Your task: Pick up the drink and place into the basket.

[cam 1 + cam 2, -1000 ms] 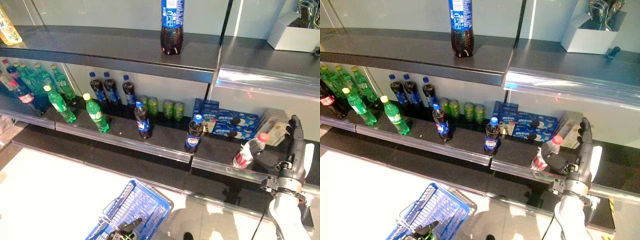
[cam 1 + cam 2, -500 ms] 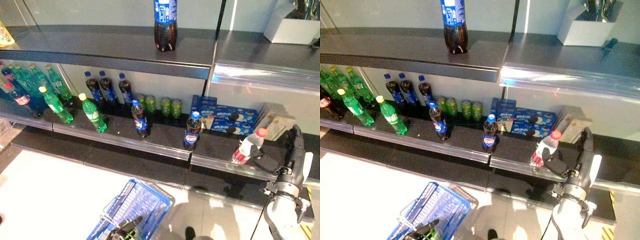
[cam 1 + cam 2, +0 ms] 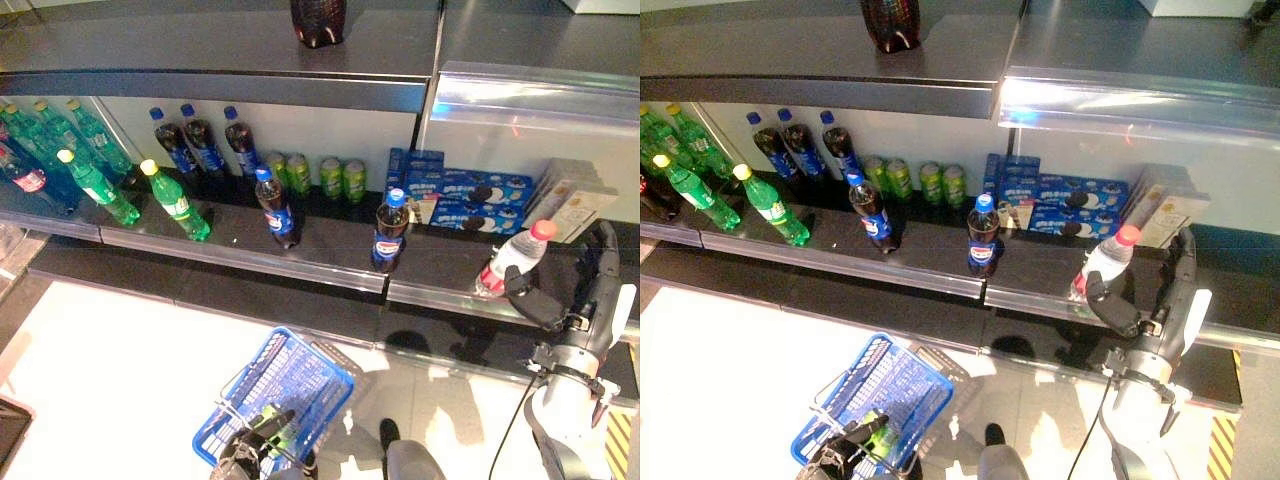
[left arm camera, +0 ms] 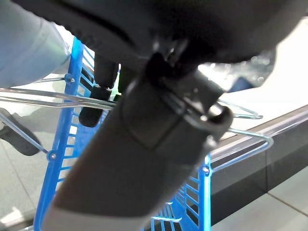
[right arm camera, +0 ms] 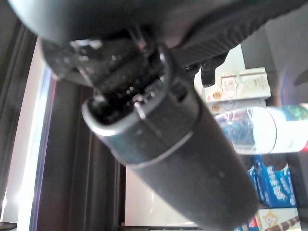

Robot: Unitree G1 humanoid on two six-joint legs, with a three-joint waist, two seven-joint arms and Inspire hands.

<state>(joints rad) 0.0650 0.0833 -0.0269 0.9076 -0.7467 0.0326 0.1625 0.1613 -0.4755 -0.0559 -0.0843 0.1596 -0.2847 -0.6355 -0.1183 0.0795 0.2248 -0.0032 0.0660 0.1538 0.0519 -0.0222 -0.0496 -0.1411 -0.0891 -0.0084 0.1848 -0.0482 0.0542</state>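
my right hand is up at the lower shelf, beside the drink, a clear bottle with a red cap and red label standing near the shelf's front edge. thumb reaches toward the bottle's base, fingers stand straight up behind it, not curled round it; i read the hand as spread apart, and cannot tell whether the thumb touches the bottle. the right wrist view shows the bottle lying across past the hand, with boxes behind.

my left hand is low, at the blue basket hanging above the floor. its fingers look curled round the wire handle, clamped on it. something green shows inside the basket by the hand; i cannot tell what it is.

on the same shelf: two cola bottles in front, green bottles to the left, green cans and blue biscuit boxes at the back
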